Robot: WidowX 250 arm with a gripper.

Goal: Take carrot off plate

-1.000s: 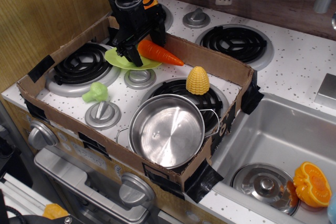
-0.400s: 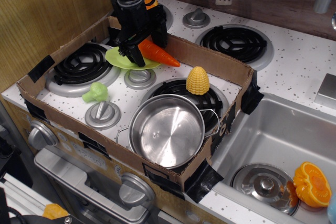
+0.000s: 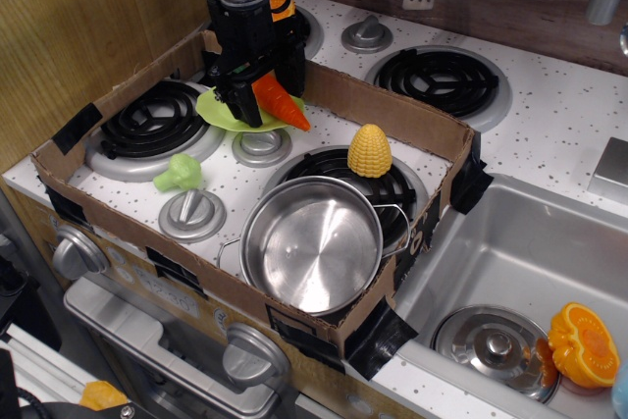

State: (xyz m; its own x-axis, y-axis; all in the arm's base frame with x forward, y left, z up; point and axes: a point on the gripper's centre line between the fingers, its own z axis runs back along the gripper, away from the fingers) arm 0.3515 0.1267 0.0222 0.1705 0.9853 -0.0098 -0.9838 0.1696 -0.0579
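Note:
The orange carrot (image 3: 280, 100) is held at its thick end in my black gripper (image 3: 253, 91), tip pointing to the front right, resting on the lime-green plate (image 3: 224, 114). The plate lies on the stove top inside the cardboard box, at its back left, partly hidden by the gripper. The carrot's green top is hidden by the fingers. The carrot's tip is at the plate's right rim.
The cardboard box wall (image 3: 392, 105) runs just behind and right of the plate. Inside it are a yellow corn (image 3: 369, 150), a steel pot (image 3: 312, 244), a green broccoli toy (image 3: 179, 173) and stove knobs (image 3: 261, 145). A sink (image 3: 510, 242) lies to the right.
The gripper has turned with the carrot. The carrot has swung from lying nearly flat pointing right to lying with its tip pointing more to the front, and its tip has come back left toward the plate.

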